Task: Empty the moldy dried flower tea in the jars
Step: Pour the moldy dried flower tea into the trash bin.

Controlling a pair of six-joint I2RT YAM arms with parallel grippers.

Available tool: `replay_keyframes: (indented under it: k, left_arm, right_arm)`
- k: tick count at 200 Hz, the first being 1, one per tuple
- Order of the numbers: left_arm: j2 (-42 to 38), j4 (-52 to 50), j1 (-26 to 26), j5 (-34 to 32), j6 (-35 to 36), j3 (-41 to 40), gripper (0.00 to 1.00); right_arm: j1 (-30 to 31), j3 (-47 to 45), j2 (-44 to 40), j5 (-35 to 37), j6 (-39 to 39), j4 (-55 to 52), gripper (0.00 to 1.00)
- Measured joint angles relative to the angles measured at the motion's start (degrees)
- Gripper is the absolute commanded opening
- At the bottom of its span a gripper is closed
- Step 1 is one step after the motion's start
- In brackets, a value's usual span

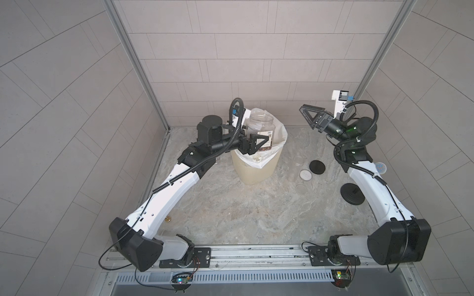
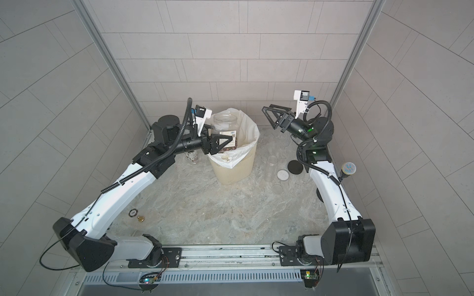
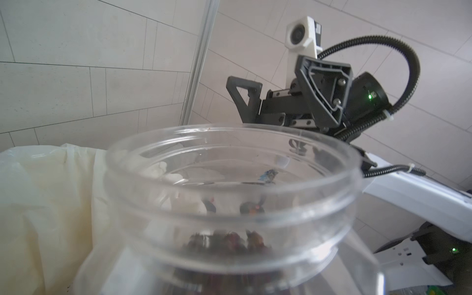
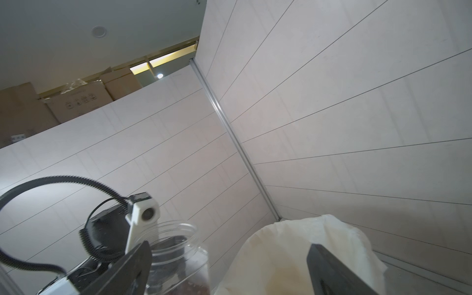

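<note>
My left gripper pinches the labelled jar by its body. The lid is off and the mouth is up, and the jar sits over the bin on the side nearest my left arm. The tea lies dark in the jar's bottom. My right gripper hangs spread and empty beyond the bin's other side.

The risk I see is that the jar seems closer to the rim than to the middle, so tipping it the wrong way would scatter tea onto the bench. The clear wall looks slick, and a wrist roll could let the jar slide and drop into the liner. Clumped tea may also cling inside.
</note>
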Motion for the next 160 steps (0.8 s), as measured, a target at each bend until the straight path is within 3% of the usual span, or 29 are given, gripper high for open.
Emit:
replay_keyframes:
  k: [20,50,89,133,160]
  left_arm:
    - [1.99,4.31,1.92,2.27,-3.98,0.2,0.61]
    - [4.46,9.88,2.73,6.08,-9.18,0.81,0.61]
    - [4.96,17.84,2.89,10.8,-15.5,0.74,0.61]
    - [5.46,27.69,3.8,14.19,-23.8,-2.1,0.61]
    - [6.25,33.88,3.87,15.67,-28.55,-2.8,0.61]
  right_arm:
    - [4.87,1.6,0.9,-0.28,-1.77,-2.78,1.0]
    - [11.41,7.21,1.81,0.28,-10.47,-14.6,1.0]
    - [14.01,10.82,4.63,0.2,-13.4,-19.08,1.0]
    - [15.43,12.5,7.1,-0.79,-12.59,-18.49,1.0]
    - [15.74,12.57,9.35,-3.1,-5.33,-9.66,0.99]
